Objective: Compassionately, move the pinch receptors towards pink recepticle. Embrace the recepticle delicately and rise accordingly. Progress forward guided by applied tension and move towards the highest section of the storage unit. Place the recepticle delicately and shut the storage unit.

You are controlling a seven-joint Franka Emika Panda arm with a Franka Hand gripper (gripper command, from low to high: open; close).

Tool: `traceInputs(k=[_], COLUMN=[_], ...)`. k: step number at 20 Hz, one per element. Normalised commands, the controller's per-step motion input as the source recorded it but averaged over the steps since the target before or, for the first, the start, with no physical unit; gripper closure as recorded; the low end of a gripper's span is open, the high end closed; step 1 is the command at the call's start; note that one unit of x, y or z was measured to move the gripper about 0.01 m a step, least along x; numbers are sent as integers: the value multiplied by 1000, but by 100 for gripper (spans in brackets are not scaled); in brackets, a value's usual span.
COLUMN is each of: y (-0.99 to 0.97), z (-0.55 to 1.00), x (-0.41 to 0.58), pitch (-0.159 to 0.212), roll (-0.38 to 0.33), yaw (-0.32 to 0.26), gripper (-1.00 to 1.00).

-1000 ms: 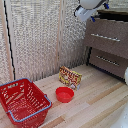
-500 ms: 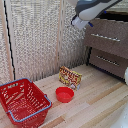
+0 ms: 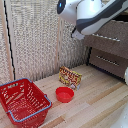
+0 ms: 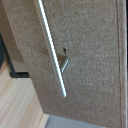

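The white-and-dark arm [image 3: 92, 15] reaches across the top of the exterior view, in front of the storage unit [image 3: 107, 50], a dark brown chest of drawers on the exterior view's right. A dark tip [image 3: 77, 35] hangs under the arm; the pinch receptors are too blurred there to show as open or shut. The wrist view is filled by a brown drawer front [image 4: 90, 55] with a long silver bar handle [image 4: 51, 50] very close. No fingers show in that view. The pink recepticle is the red bowl mid-floor in the exterior view.
A red plastic basket [image 3: 22, 100] stands on the wooden floor at the exterior view's left. A low red bowl [image 3: 64, 94] lies mid-floor, with a colourful snack packet [image 3: 70, 77] leaning behind it. A woven beige panel [image 3: 35, 40] forms the back wall.
The arm has swung further into the exterior view from the top right, spreading toward that view's left. Basket, bowl and packet have not moved.
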Motion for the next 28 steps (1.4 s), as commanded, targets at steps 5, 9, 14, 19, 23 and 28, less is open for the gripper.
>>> traceInputs(k=[5, 9, 14, 19, 23, 28], y=[-290, -578, -589, -506, 20, -56], z=[-298, -184, -154, 0, -15, 93], x=[-70, -181, -98, 26, 8, -6], pitch=[123, 63, 76, 96, -12, -4], roll=[-282, -141, -67, 23, 4, 14], yaw=[149, 110, 74, 73, 53, 33], gripper=[-100, -100, -100, 100, 100, 100])
